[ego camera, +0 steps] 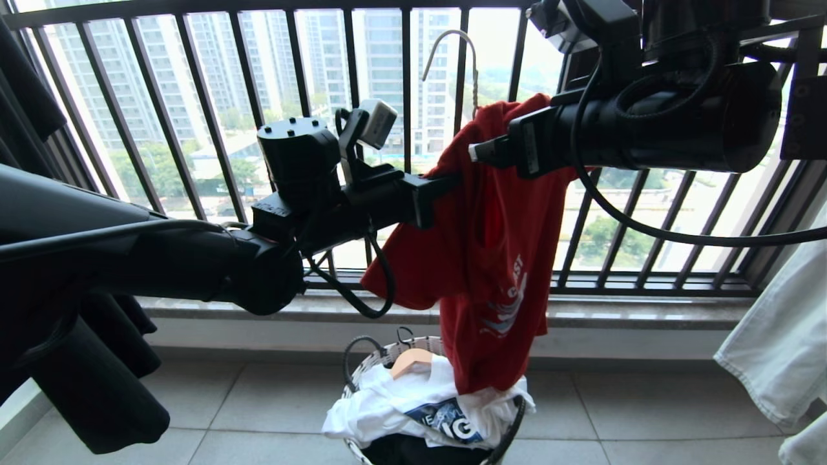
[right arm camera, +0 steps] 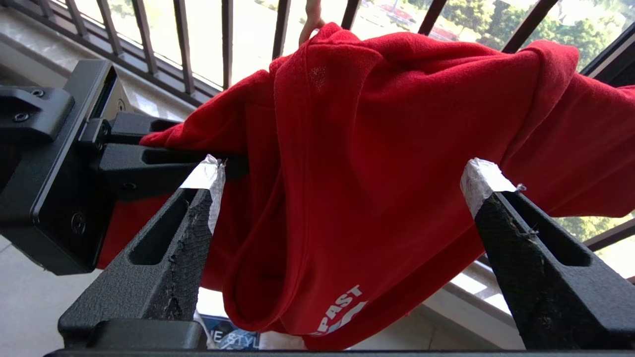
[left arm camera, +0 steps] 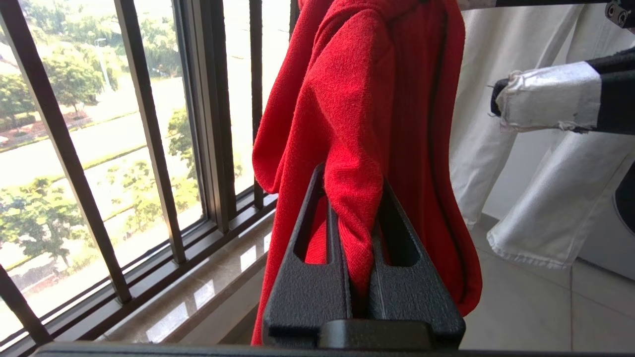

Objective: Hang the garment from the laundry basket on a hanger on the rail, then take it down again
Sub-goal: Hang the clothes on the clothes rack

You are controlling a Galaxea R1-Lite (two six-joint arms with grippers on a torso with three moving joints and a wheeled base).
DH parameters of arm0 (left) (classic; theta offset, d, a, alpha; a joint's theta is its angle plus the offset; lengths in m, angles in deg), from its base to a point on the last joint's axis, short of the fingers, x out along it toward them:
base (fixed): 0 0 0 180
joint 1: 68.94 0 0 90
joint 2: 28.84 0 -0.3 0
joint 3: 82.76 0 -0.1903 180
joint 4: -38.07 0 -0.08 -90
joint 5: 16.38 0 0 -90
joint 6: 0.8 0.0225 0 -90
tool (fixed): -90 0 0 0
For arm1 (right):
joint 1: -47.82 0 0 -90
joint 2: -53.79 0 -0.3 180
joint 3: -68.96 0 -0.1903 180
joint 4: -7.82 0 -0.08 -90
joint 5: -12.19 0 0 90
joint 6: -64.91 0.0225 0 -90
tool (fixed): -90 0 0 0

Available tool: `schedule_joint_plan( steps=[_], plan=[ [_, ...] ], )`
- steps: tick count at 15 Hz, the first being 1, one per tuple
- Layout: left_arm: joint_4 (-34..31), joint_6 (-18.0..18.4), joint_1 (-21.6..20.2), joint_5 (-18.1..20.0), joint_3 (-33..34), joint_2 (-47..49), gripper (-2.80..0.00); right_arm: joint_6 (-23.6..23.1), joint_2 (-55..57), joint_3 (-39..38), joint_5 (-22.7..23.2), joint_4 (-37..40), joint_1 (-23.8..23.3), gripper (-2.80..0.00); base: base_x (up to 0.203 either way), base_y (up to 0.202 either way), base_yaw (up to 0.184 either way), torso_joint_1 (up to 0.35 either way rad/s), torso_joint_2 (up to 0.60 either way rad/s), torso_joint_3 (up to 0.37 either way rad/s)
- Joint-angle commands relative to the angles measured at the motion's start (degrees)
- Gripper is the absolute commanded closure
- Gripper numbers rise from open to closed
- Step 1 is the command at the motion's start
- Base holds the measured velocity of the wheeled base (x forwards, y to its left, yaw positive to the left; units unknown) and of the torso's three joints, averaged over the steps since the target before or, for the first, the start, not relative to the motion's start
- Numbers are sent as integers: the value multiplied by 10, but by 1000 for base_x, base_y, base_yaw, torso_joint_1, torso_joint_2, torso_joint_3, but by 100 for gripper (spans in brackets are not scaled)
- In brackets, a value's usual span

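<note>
Red shirt (ego camera: 481,258) held up over the basket (ego camera: 362,374), pinched by the clamped left gripper (left arm camera: 354,208) so it stays spread on the hanger (ego camera: 452,45), right gripper (right arm camera: 342,183) wide open beside it, gripping nothing.

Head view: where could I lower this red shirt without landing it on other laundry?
The floor tiles left of the laundry basket and those on its right, before the pale garment, are bare. The basket is heaped with white clothes, and the red shirt hangs above it.
</note>
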Motion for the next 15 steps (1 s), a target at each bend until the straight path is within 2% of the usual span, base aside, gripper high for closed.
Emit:
schedule_joint_plan(
  steps=[1, 5, 6, 9, 11, 12, 15],
  plan=[
    [3, -5, -5, 1, -5, -8, 0, -1, -15, -15, -1, 1, 11, -280, 0, 0, 0, 0, 0, 0],
    [2, -48, -20, 2, -18, -20, 0, -1, -47, -66, -1, 10, 21, -280, 0, 0, 0, 0, 0, 0],
    [0, -55, -23, 4, -19, -26, 0, -2, -61, -86, -2, 11, 21, 0, 0, 0, 0, 0, 0, 0],
    [-8, -57, -24, 8, -16, -37, 0, -13, -103, -125, -3, 13, 10, 0, 0, 0, 0, 0, 0, 0],
    [-55, -59, -24, 11, -17, -50, 0, -38, -122, -125, -3, 27, -4, 0, 0, 0, 0, 0, 0, 0],
    [-84, -65, -24, 21, -17, -59, 0, -40, -127, -117, -3, 69, -5, 0, 0, 0, 0, 0, 0, 0],
    [-116, -93, -31, 91, -11, -73, 0, -40, -129, -61, -11, 179, -4, 0, 0, 0, 0, 0, 0, 0]
  ],
)
